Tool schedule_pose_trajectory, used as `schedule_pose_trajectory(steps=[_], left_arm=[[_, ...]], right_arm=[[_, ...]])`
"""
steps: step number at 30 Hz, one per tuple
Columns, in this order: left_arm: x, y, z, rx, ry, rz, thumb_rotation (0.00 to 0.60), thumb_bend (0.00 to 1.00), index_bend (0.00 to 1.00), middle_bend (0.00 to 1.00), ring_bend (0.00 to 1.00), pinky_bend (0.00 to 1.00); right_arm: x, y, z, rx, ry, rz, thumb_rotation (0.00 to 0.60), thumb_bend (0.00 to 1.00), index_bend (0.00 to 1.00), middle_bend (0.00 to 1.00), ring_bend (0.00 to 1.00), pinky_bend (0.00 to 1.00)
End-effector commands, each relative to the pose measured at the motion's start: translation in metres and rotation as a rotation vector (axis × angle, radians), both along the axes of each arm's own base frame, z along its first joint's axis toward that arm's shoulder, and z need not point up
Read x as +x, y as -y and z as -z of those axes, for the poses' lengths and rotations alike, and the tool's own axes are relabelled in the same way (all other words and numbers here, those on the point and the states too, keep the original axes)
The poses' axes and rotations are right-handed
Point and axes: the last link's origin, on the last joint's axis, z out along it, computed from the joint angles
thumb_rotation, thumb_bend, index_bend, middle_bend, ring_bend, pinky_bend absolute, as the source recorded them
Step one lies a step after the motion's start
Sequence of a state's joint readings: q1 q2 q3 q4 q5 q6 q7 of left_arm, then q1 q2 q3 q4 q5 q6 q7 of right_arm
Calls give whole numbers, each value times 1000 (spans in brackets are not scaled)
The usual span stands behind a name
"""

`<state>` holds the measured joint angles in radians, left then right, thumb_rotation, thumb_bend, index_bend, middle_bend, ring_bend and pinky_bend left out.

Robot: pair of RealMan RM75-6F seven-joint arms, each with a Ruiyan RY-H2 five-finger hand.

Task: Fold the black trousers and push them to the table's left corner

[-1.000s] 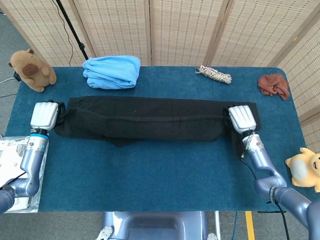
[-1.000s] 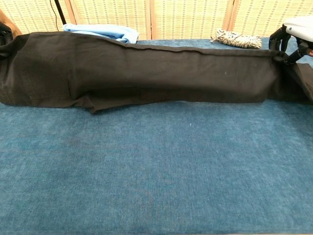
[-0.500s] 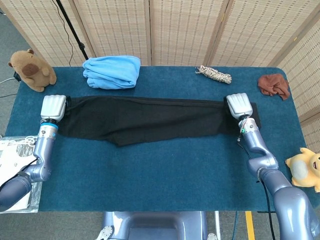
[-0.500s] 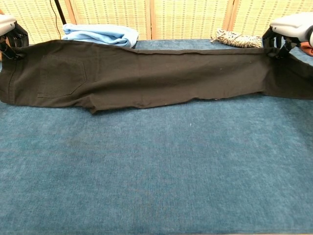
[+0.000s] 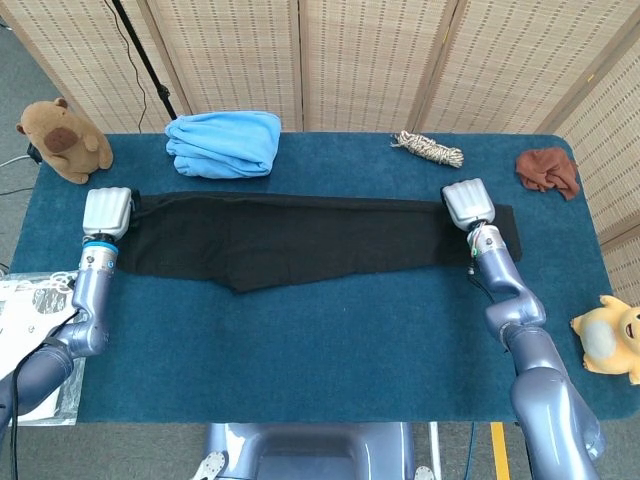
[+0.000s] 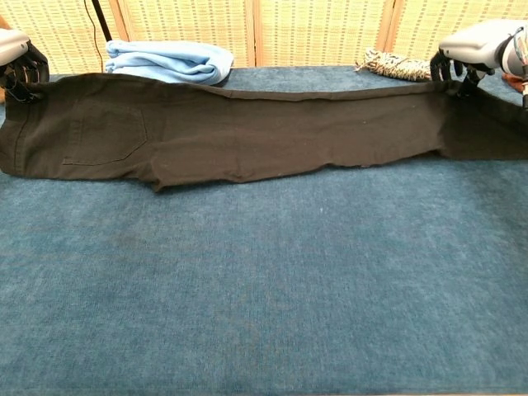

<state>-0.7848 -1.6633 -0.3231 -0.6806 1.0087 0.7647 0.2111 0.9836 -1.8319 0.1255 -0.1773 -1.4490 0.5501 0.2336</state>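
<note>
Left robot hand grips waist end, right robot hand grips leg end | black trousers flat lengthwise, just in front of blue cloth | soft, limp, light; hold corners/hems to fold

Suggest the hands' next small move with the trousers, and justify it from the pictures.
Probably open the right hand to let go of the trousers and lift it away: they lie flat, full length, with each hand gripping one end.
</note>
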Motion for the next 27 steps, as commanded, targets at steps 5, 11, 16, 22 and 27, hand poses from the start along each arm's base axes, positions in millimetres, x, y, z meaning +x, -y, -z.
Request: schedule_pose_trajectory(steps=[5,11,16,22,27], left_arm=[[0,-4,5,-5,14,-12,600,396,714,661,445,505],[1,-9,4,0,21,-17,600,395,715,661,446,505],[0,-12,0,18,32,-20,600,395,718,662,447,506],[-2,-16,2,11,15,-34,600,395,719,663,449,508],[-3,-20,7,-3,4,-55,600,396,719,663,449,508]], right_arm=[[8,5,-1,-34,-23,-14,600,0,0,0,0,248],[12,11,-15,-84,16,-15,600,0,0,0,0,220],[10,11,-29,-126,39,-27,600,0,0,0,0,208],[-6,4,-47,-166,66,-32,600,0,0,0,0,217],[-27,-12,-59,-174,100,-35,600,0,0,0,0,223]])
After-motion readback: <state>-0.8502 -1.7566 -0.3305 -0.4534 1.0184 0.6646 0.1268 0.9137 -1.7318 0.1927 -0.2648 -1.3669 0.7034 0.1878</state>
